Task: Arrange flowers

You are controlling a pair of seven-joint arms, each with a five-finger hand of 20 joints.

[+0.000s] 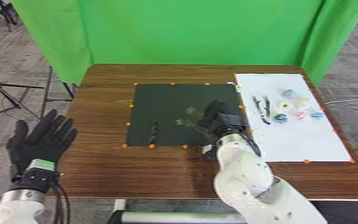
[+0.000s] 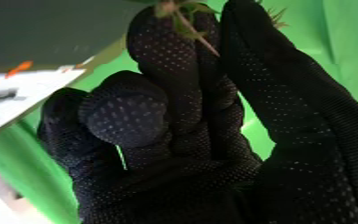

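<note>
Grip: right hand [image 1: 222, 120], fingers and thumb closed on a leafy sprig [image 2: 186, 22], over the black mat [image 1: 171, 102].
Mat: matte, orange dots along its edges; a dark stem [image 1: 153, 132] lies on its left part.
White sheet [image 1: 313, 145]: right of the mat, bearing dark twigs [image 1: 262, 111] and small pale, blue and pink blooms [image 1: 286, 106].
Table [image 1: 95, 175]: brown wood grain, rounded corners.
Left hand [image 1: 38, 142]: fingers straight and spread, at the table's left edge.
Room: green curtain [image 1: 193, 32] behind, grey carpet [image 1: 15, 70], black tripod [image 1: 14, 97] at left.
</note>
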